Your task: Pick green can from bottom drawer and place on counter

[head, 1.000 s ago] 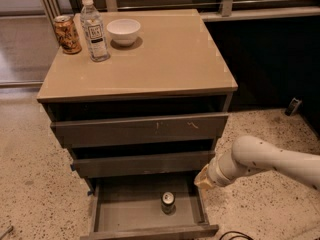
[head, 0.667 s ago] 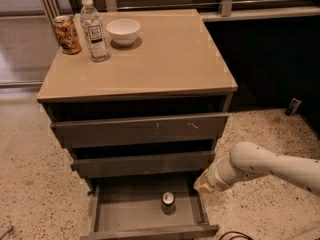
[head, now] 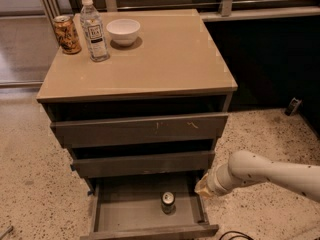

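Observation:
The green can (head: 168,202) stands upright in the open bottom drawer (head: 120,215), right of its middle; I see mostly its silver top. The counter (head: 165,59) is the tan top of the dark cabinet above. My white arm comes in from the right at drawer height. The gripper (head: 202,188) at its end sits at the drawer's right side wall, a little right of and slightly above the can, apart from it. It holds nothing that I can see.
On the counter's back left stand an orange-brown can (head: 67,33), a water bottle (head: 94,29) and a white bowl (head: 123,31). Two wider drawers (head: 140,129) above stand slightly open. Speckled floor surrounds the cabinet. A small dark object (head: 293,106) lies at the right.
My arm and gripper have moved slightly left and down, toward the bottom drawer's right side. The can and the things on the counter have not moved.

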